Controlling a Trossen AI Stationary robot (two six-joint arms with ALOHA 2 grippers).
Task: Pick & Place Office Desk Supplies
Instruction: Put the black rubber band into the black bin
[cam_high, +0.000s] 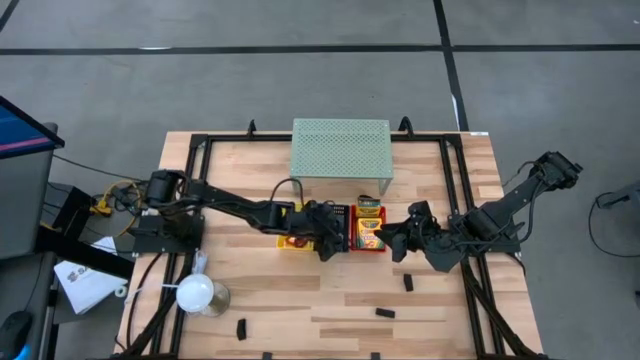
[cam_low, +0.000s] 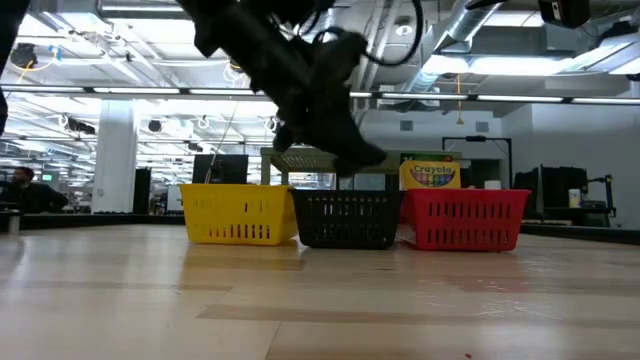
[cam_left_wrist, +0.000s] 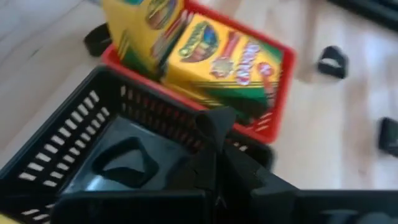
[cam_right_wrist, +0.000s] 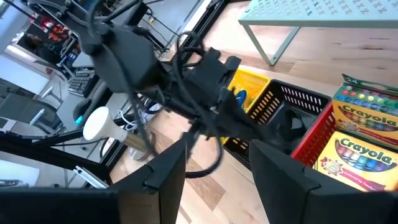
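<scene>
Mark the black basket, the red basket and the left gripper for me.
black basket (cam_low: 345, 222): low view, on its front mesh wall.
red basket (cam_low: 465, 220): low view, on its front wall.
left gripper (cam_high: 327, 243): high view, at its shut fingertips.

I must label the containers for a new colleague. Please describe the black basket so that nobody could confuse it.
Find the pale green mesh shelf at the table's far edge. In front of it three small baskets stand in a row. The black basket is the middle one, between the yellow basket and the red basket holding crayon boxes.
</scene>
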